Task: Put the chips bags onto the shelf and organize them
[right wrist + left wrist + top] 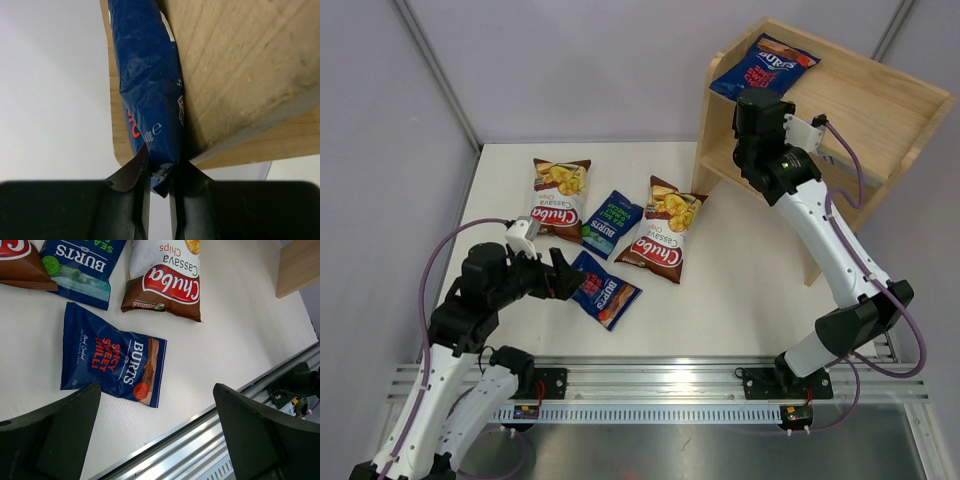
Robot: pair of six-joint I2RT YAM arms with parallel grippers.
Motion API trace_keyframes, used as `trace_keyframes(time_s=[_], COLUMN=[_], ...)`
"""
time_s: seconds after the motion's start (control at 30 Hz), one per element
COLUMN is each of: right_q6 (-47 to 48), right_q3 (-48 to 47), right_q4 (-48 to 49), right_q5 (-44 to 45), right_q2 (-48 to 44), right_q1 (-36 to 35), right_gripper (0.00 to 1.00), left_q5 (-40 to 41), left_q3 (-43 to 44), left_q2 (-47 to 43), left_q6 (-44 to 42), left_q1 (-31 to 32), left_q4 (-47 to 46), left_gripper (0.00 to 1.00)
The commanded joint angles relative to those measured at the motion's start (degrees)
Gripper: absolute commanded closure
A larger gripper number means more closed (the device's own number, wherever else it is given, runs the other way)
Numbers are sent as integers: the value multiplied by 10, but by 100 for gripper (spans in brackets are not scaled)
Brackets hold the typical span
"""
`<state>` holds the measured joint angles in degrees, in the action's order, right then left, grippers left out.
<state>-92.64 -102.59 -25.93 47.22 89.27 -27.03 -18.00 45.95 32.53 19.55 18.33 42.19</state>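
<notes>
While right claw (160, 174) grips it, Burts bag (765, 66) lies atop shelf (865, 105).

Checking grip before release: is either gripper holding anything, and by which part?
The right gripper pinches the dark blue Burts chips bag by its end seam, atop the light wooden shelf. The left gripper, open, holds nothing.

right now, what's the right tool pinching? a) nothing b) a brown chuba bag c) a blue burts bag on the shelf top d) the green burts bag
c: the right tool is closed on the end seam of the blue Burts bag lying on top of the shelf.
</notes>
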Motion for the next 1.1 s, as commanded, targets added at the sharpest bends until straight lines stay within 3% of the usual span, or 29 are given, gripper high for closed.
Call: trace_keyframes(time_s=[0.0, 0.1, 0.33, 0.43, 0.7, 1.07], right_q6=[-3, 11, 36, 50, 66, 74], right_q3=[-17, -18, -31, -49, -45, -68], right_q4=[10, 26, 56, 57, 27, -73], right_q5=[2, -5, -36, -47, -41, -48], right_q2=[10, 18, 37, 47, 22, 4], right_q1=[14, 19, 22, 22, 21, 22], right_gripper=[94, 84, 83, 77, 36, 21], left_q5=[-7, -9, -8, -8, -10, 1], left_q3=[-4, -6, -9, -10, -10, -9], left_q2=[-19, -19, -24, -27, -34, -35], left_q6=[5, 6, 8, 8, 8, 11], left_q1=[0, 0, 0, 0, 1, 2], left_q4=[-36, -37, -39, -40, -41, -37], left_gripper=[1, 1, 1, 1, 1, 1])
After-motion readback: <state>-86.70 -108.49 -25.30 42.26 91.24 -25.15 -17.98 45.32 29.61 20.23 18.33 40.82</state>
